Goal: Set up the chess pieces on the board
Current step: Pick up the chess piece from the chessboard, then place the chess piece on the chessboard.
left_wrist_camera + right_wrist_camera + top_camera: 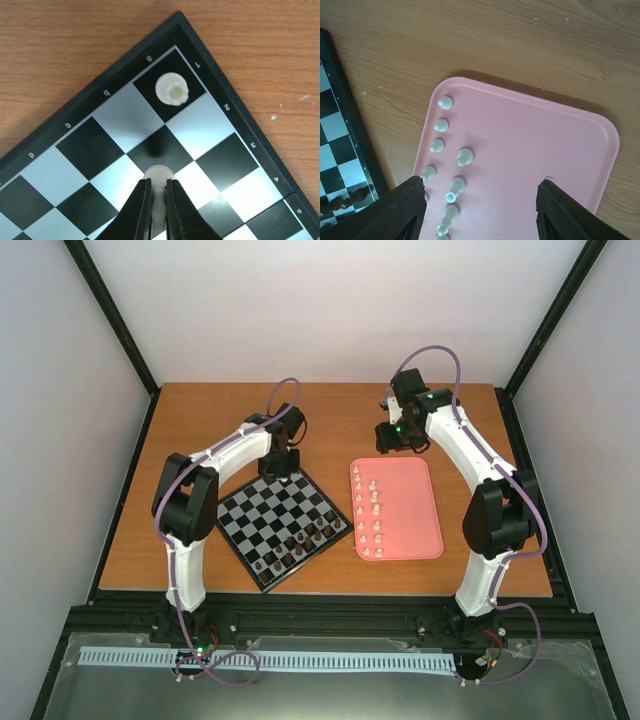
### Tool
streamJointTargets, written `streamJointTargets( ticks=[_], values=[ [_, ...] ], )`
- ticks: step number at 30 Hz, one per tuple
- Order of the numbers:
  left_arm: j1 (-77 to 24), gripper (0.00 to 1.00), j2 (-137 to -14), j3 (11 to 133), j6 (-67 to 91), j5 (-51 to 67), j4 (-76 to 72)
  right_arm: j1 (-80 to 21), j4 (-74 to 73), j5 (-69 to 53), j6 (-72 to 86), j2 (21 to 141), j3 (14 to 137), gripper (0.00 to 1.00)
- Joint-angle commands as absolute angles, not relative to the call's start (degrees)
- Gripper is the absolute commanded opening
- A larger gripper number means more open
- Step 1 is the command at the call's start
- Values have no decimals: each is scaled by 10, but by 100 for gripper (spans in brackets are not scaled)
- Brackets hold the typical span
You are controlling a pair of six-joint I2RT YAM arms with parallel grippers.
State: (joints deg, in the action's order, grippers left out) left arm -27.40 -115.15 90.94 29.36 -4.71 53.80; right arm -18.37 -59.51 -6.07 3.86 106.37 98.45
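The black and silver board (pixel 275 525) lies left of centre, turned diagonally. My left gripper (pixel 285 468) hangs over its far corner, shut on a cream-white chess piece (pixel 159 192) held just above the squares (pixel 120 120). A cream-white rook (pixel 172 89) stands on the black corner square. Several more cream-white pieces (pixel 373 510) stand in two rows on the pink tray (pixel 410 515); they also show in the right wrist view (pixel 451 189). My right gripper (pixel 397 438) is open and empty above the tray's far end (pixel 530 150), fingers (pixel 400 210) spread wide.
Dark brown pieces (pixel 295 545) fill the board's near rows. The board's edge shows at the left of the right wrist view (pixel 340 125). Bare wooden table (pixel 210 420) lies behind the board and tray. Black frame rails border the table.
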Motion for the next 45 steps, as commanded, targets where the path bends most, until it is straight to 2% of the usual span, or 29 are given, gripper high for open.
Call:
streamJointTargets(
  ticks=[1,31,41,45],
  values=[
    [-251,1,-1147,941,275,-60,535,-179,-591,-61,33,1054,985,61],
    [-225,2,-1204,973,260,-48,525,-179,-599,-64,29,1077,1005,61],
    [-223,7,-1215,976,259,-49,523,-179,-601,-68,28,1086,1011,61],
    [-223,14,-1217,976,256,-49,523,-179,-602,-69,28,1088,1012,61]
  ],
)
